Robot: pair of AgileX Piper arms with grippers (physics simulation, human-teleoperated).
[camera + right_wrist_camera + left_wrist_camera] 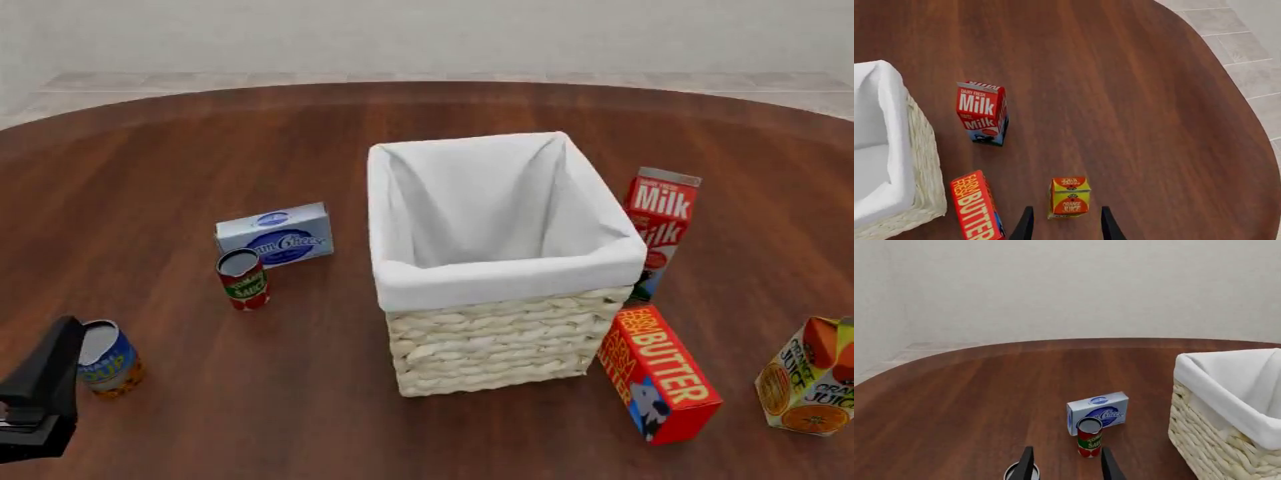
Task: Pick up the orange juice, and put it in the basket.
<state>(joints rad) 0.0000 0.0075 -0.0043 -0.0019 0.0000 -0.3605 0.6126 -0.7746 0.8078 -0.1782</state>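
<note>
Approach to the orange juice (1069, 196), before the grasp.
Right claw (1065, 225) open, empty, above the carton, which stands on the worktop (200, 150) beside the butter box (657, 372), right of the basket (507, 335). Judged next: descend, close, lift. Left claw (1066, 465) open, idle.

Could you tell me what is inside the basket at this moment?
Only the white lining shows inside the basket; its floor near the front wall is hidden. The orange juice stands outside on the table.

- We see a plain simulated room: a round wooden table (200, 150), pale tiled floor (160, 80) at the top edge, and a bare wall (1067, 285).
- Groceries and a basket (501, 345) suggest a home.
</note>
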